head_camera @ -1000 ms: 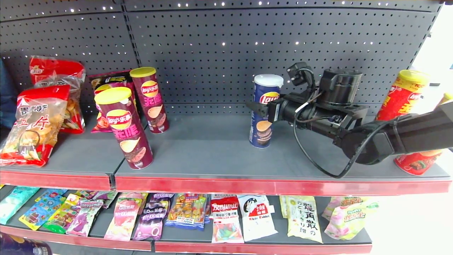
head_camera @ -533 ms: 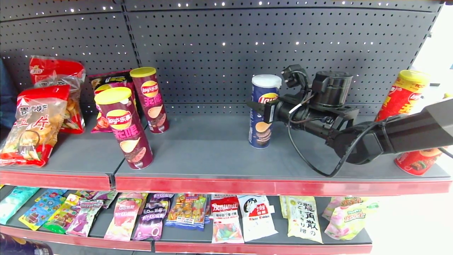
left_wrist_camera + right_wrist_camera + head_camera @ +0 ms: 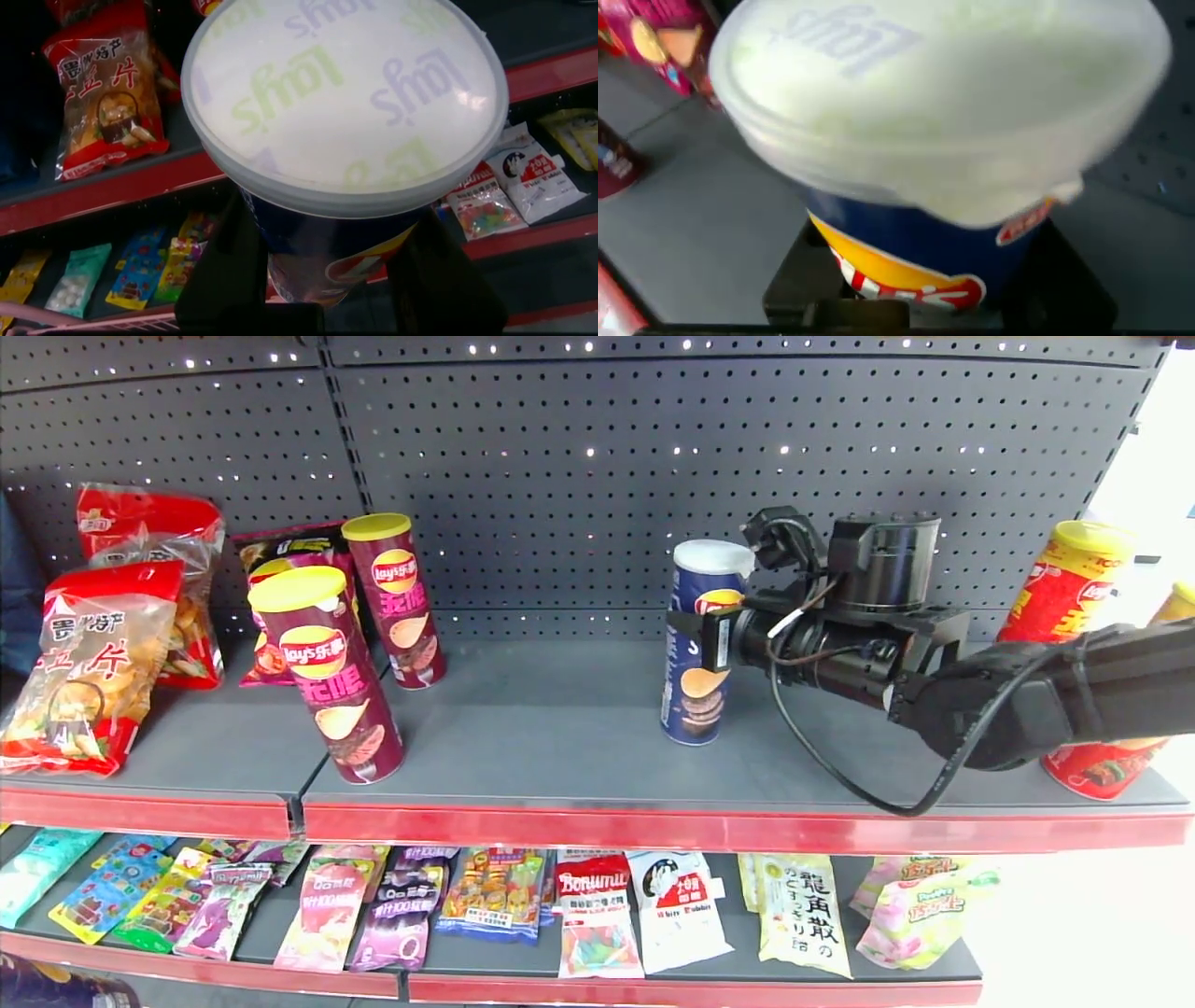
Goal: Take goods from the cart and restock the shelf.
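A blue chip can with a white lid [image 3: 698, 663] stands almost upright at the middle of the upper shelf [image 3: 560, 747]. My right gripper [image 3: 702, 633] is shut on its upper half from the right. Whether the base touches the shelf I cannot tell. The right wrist view has the same can [image 3: 943, 121] from above, between the dark fingers [image 3: 799, 280]. In the left wrist view, my left gripper [image 3: 327, 285] is shut on a second blue can with a white lid [image 3: 341, 103]. It hangs in front of the shelves, with the red shelf edge [image 3: 103, 191] behind it.
Two maroon cans [image 3: 329, 672] [image 3: 394, 599] and red snack bags [image 3: 89, 663] stand on the upper shelf's left. Red cans [image 3: 1064, 581] [image 3: 1102, 767] stand at its right end, behind my right arm. Candy bags [image 3: 597, 915] line the lower shelf. The pegboard wall [image 3: 560, 476] closes the back.
The right gripper has just closed on the blue can, which has shifted at most slightly toward the shelf's front edge. The other goods have not moved.
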